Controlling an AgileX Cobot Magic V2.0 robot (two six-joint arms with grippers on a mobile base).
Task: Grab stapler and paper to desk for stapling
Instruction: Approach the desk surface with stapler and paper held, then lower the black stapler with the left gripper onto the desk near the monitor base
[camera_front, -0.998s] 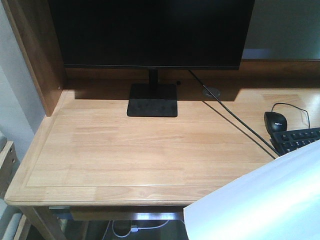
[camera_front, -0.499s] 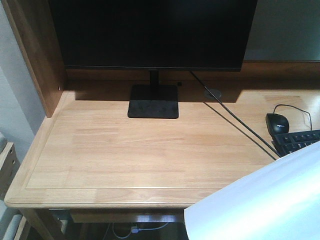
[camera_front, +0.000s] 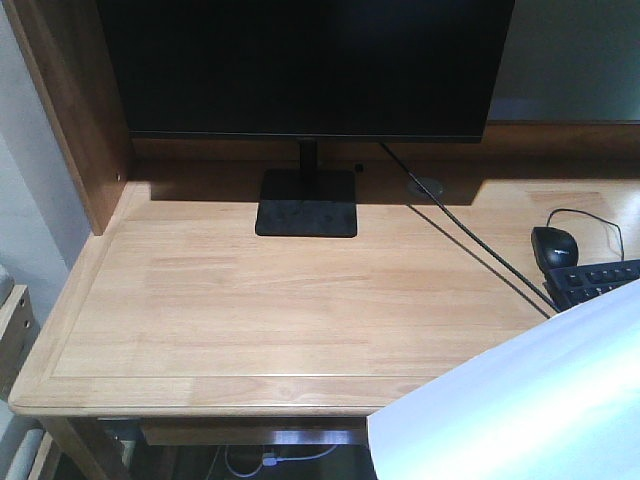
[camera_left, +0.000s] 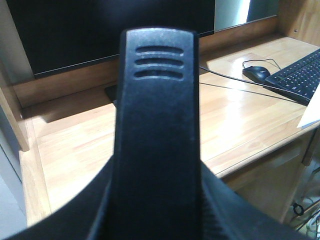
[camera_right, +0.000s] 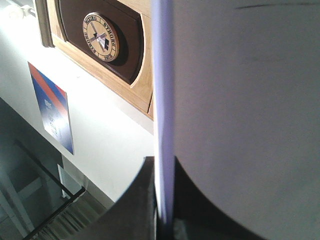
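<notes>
The paper (camera_front: 520, 400) is a white sheet held up in the front view's lower right, in front of the desk's (camera_front: 250, 290) front edge and covering its right corner. In the right wrist view my right gripper (camera_right: 164, 165) is shut on the paper's (camera_right: 240, 100) edge, and the sheet fills the right half. In the left wrist view my left gripper (camera_left: 157, 195) is shut on the stapler (camera_left: 157, 100), a black body with three slots near its end; no orange strip shows. It hangs above and before the desk (camera_left: 70, 145).
A black monitor (camera_front: 300, 60) on a square stand (camera_front: 305, 203) is at the desk's back. A mouse (camera_front: 553, 243), a keyboard (camera_front: 600, 280) and a cable (camera_front: 470, 240) lie at the right. A wooden side panel (camera_front: 70, 100) rises at the left.
The front view shifted slightly a second ago, then held still. The paper stays in the lower right, and both grips are unchanged.
</notes>
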